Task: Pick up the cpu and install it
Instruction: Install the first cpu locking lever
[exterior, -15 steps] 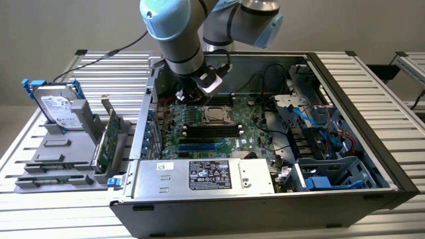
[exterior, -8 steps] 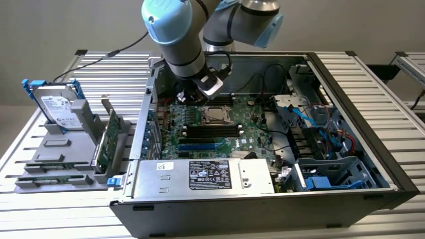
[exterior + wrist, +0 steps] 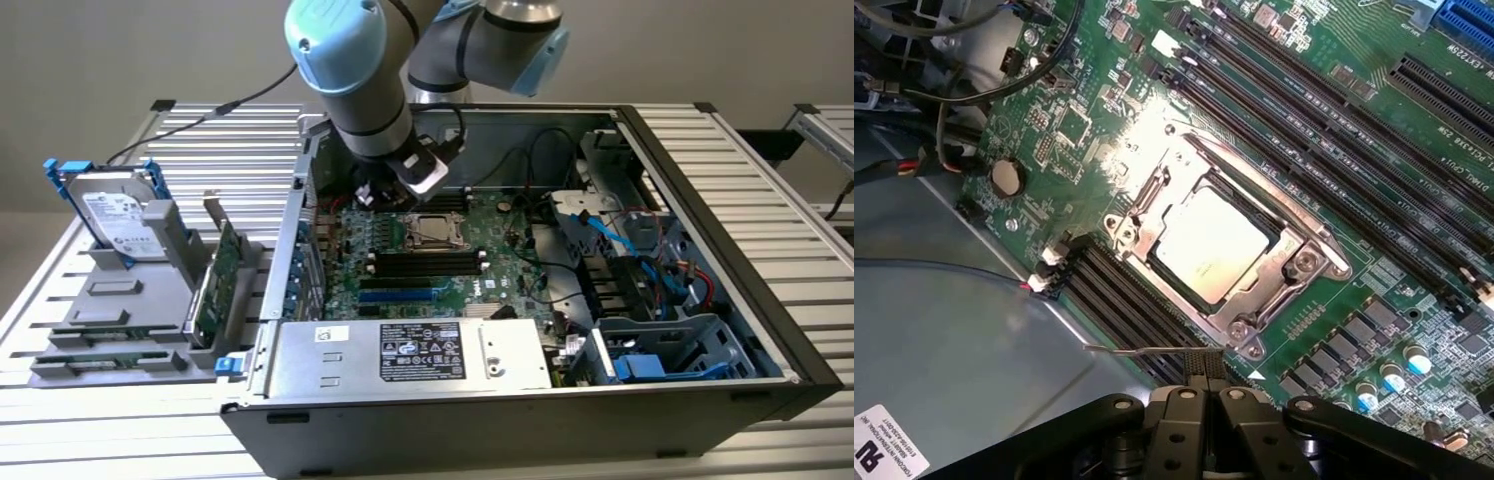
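Cpu (image 3: 1212,245) lies in the socket frame (image 3: 1324,262), closed empty fingers (image 3: 1186,400) hang near it over the memory slots (image 3: 1124,300), and any low drift could scrape them.

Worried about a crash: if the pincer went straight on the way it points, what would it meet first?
The shut pincer would likely meet the socket frame by the black memory slots, short of the cpu; depth is unclear.
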### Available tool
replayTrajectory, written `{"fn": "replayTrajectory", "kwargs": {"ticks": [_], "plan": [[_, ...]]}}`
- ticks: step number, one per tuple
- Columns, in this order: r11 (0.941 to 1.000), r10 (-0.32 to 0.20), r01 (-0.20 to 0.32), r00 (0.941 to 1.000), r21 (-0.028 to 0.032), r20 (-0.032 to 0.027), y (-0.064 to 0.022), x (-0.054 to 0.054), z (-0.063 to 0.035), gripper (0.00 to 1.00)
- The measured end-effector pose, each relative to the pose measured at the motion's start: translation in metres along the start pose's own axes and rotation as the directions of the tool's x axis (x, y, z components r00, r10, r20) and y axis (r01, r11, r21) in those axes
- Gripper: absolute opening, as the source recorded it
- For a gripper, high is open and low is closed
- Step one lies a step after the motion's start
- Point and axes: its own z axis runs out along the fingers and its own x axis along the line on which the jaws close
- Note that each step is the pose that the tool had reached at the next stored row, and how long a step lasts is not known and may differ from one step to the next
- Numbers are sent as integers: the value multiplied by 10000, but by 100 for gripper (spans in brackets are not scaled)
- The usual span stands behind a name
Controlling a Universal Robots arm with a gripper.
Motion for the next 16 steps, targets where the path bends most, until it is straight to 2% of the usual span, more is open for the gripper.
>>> {"fn": "replayTrajectory", "kwargs": {"ticks": [6,13,16], "plan": [[10000,-11,11,10000,36,-18,9,-18,34,11],[9998,-12,15,9999,201,-125,9,-19,36,11],[9997,-39,43,9999,244,-144,11,-22,42,11]]}}
